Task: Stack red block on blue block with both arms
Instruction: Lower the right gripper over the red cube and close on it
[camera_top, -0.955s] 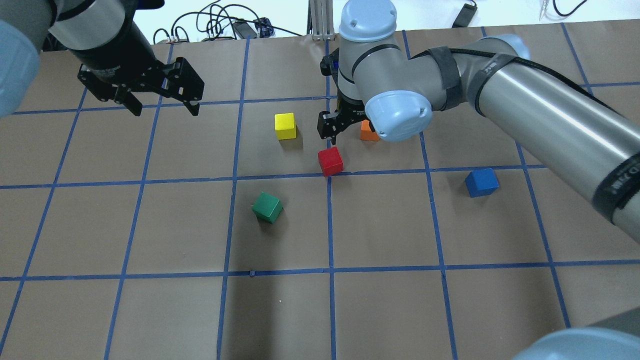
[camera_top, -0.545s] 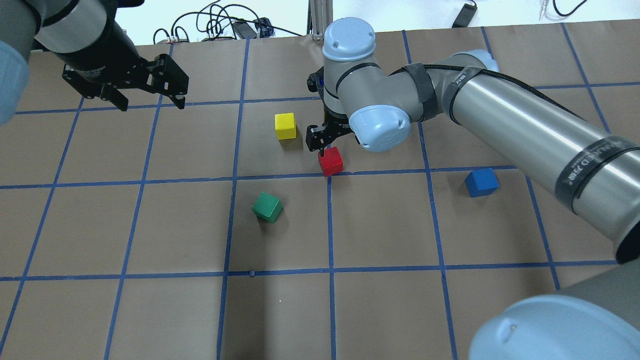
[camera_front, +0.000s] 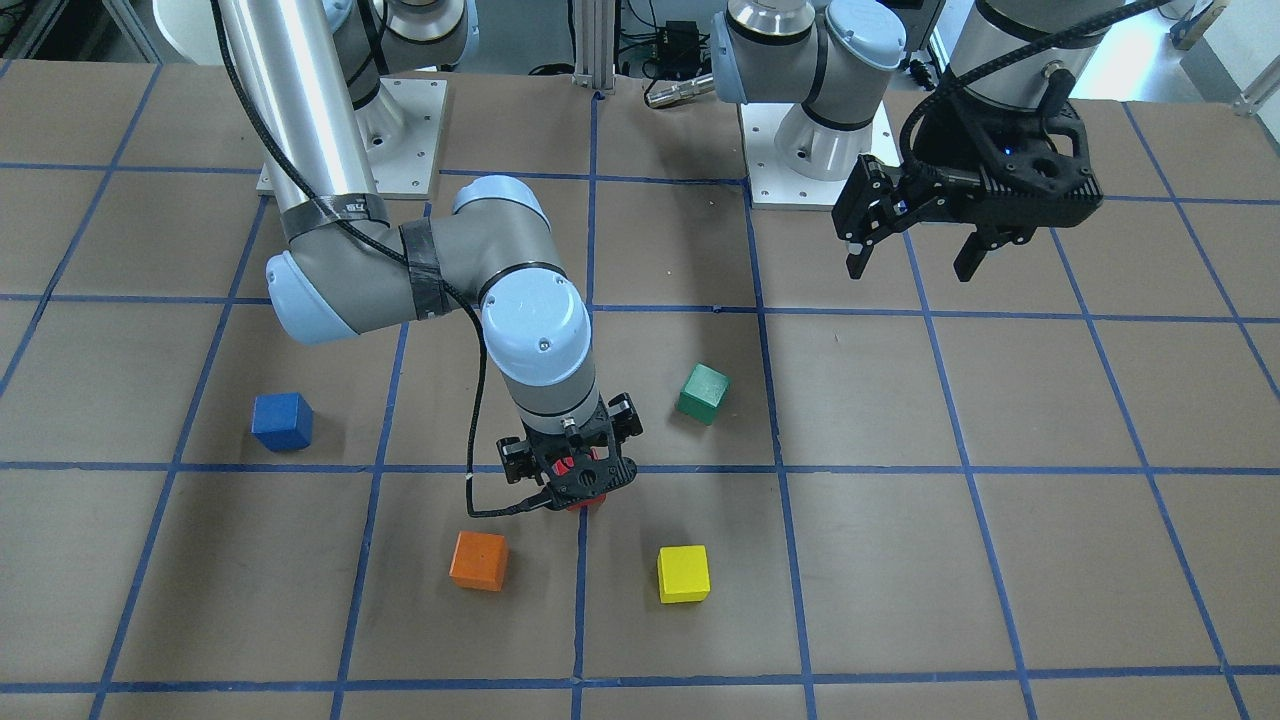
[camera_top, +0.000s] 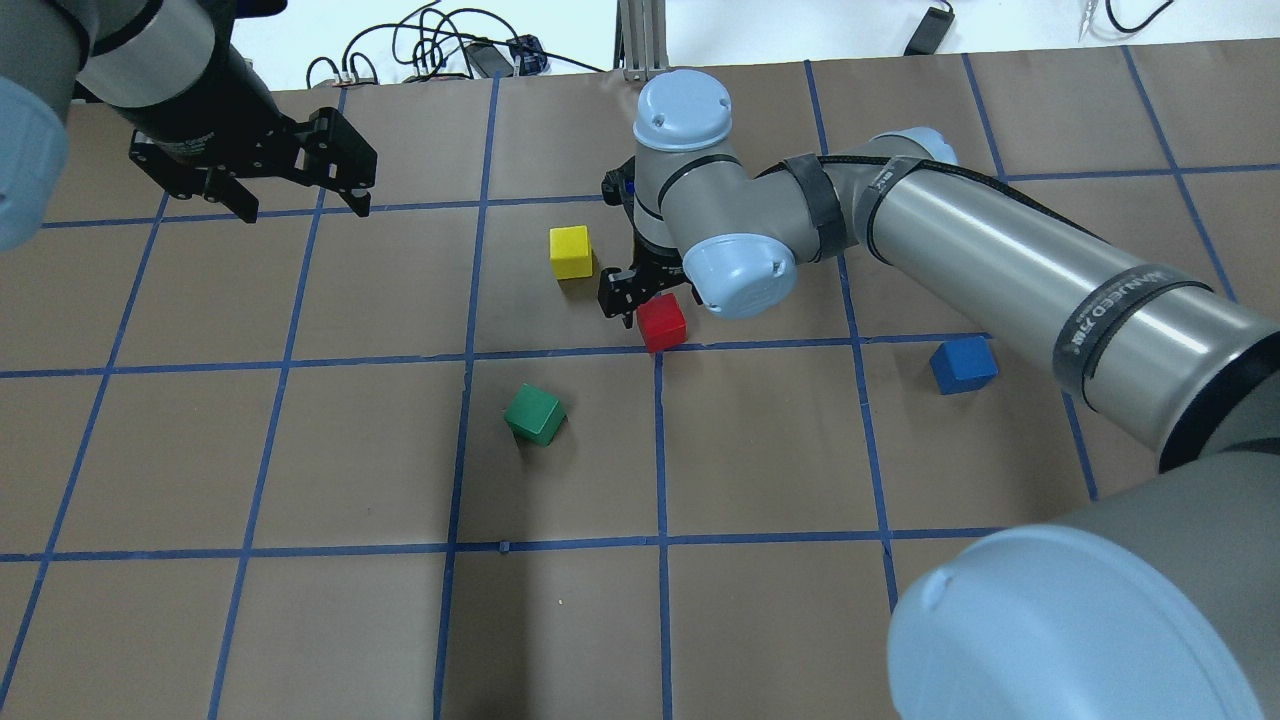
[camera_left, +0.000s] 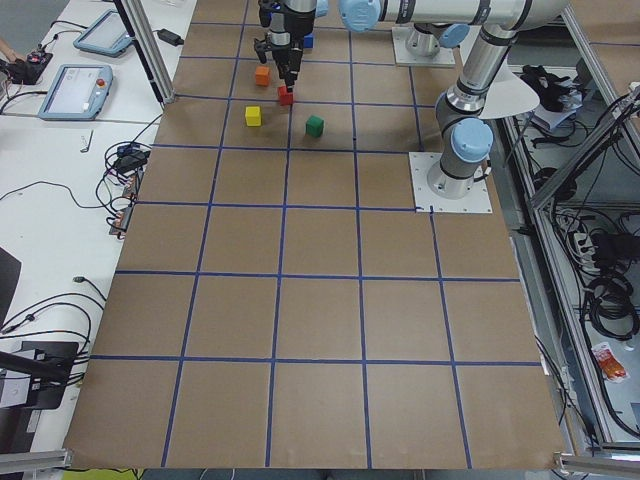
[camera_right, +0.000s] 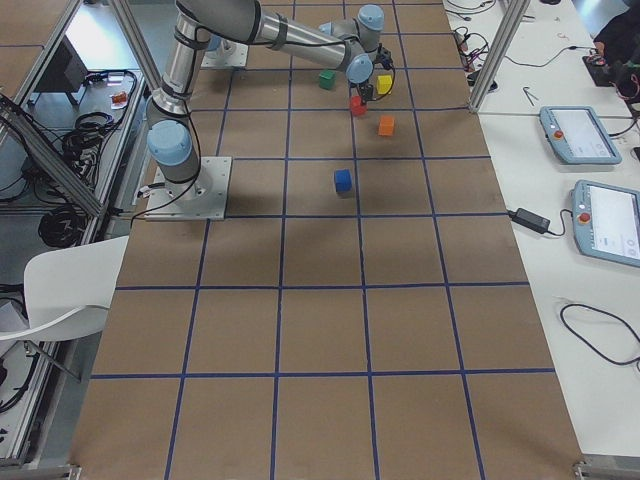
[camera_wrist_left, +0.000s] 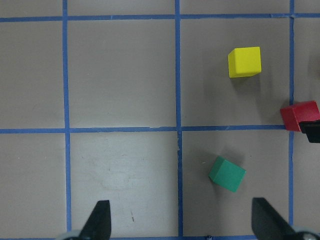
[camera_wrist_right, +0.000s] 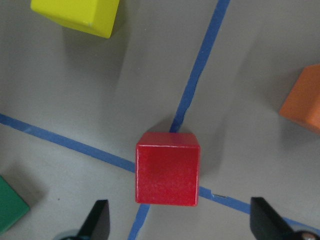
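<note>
The red block (camera_top: 662, 322) sits on the brown table by a blue tape crossing. It also shows in the right wrist view (camera_wrist_right: 167, 167). My right gripper (camera_top: 648, 300) hangs open just above it, one finger (camera_wrist_right: 100, 219) on each side of the block, not touching. In the front view the gripper (camera_front: 570, 478) hides most of the block. The blue block (camera_top: 963, 364) stands alone to the right, also seen in the front view (camera_front: 282, 420). My left gripper (camera_top: 303, 208) is open and empty, held high at the far left.
A yellow cube (camera_top: 570, 251) sits just left of the right gripper. An orange cube (camera_front: 479, 560) is close on its other side, hidden by the arm in the overhead view. A green cube (camera_top: 535, 414) lies nearer the robot. Cables (camera_top: 430, 50) lie beyond the far edge.
My right gripper has moved left and down, from beside the orange cube to over the red block. My left gripper has barely moved at the far left.
</note>
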